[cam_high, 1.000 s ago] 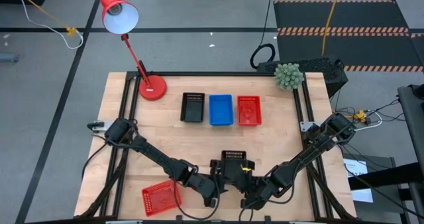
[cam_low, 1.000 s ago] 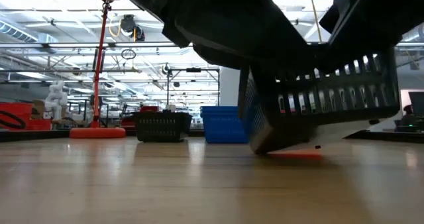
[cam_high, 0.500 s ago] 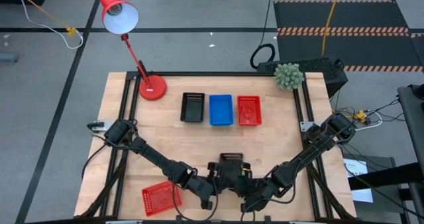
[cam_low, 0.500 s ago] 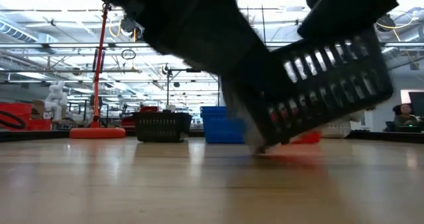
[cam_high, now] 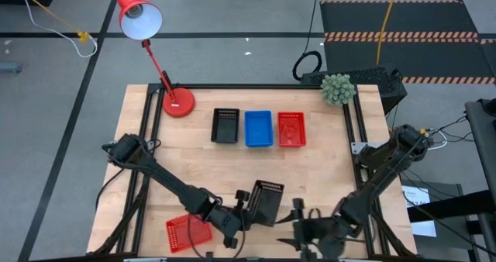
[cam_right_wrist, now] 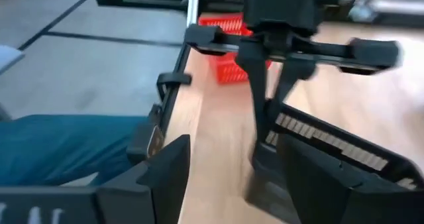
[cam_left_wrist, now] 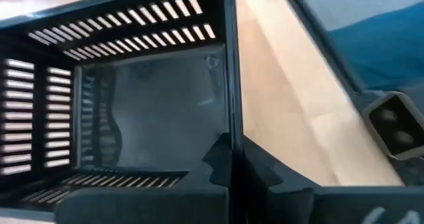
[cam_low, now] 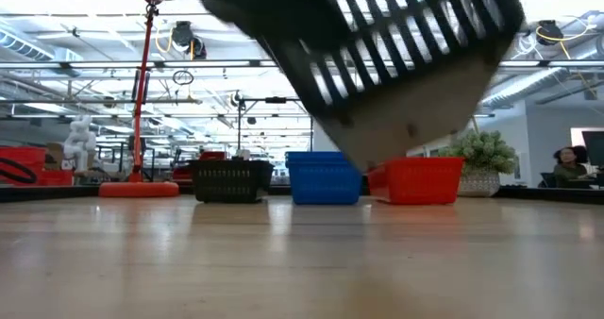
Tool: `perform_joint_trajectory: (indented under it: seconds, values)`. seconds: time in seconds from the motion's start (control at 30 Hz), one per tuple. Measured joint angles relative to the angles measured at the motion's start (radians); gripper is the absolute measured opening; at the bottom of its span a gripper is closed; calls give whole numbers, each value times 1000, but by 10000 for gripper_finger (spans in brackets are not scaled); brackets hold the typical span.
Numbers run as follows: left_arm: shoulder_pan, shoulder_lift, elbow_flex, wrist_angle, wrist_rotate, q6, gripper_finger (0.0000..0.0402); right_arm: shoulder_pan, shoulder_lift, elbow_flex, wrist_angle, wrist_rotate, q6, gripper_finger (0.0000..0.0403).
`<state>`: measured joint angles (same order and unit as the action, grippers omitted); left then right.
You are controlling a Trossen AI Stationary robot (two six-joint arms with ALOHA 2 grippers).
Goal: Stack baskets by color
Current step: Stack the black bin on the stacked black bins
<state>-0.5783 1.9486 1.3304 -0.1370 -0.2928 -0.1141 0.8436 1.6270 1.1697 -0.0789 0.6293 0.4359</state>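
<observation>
Right gripper (cam_high: 298, 229): at the near edge of the table, fingers spread apart and empty, just beside the lifted basket but clear of it.
Left gripper (cam_high: 242, 208): fingers pinched together on one wall of a black basket (cam_high: 266, 202), holding it tilted above the wood.
Loose red basket (cam_high: 188, 232): flat on the near left corner of the table (cam_high: 333, 157).
Far row: a black basket (cam_high: 225, 125), a blue basket (cam_high: 258, 129) and a red basket (cam_high: 291, 129) side by side, apart from each other.
Step in hand: carrying the lifted black one, judged bound for the far black one.
Next move: level it, line it up overhead, lower it in.
Hard to make out: whether the far three are already stacks; the low view shows them below the lifted basket, looking like single baskets.
</observation>
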Motion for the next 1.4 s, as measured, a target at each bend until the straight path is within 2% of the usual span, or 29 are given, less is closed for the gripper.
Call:
perform_joint_trajectory:
  seconds: [0.17,0.37,0.6,0.77,1.03,1.4]
  values:
    - [-34,-92,0,-151,-28,7,9,76,-28,0,-12,134,-37,217]
    - [-61,-233,0,-329,-94,31,5,106,-32,0,-65,184,-39,199]
    - [-57,-388,1,-547,-183,59,9,108,-32,-26,-61,186,-31,177]
    - [-18,-453,1,-687,-234,49,10,108,-32,-57,-42,187,-29,163]
    - [78,-468,1,-836,-236,55,9,107,-32,-77,-2,187,-36,146]
    - [243,-513,-65,-850,-208,117,13,107,-32,-77,-4,186,-35,138]
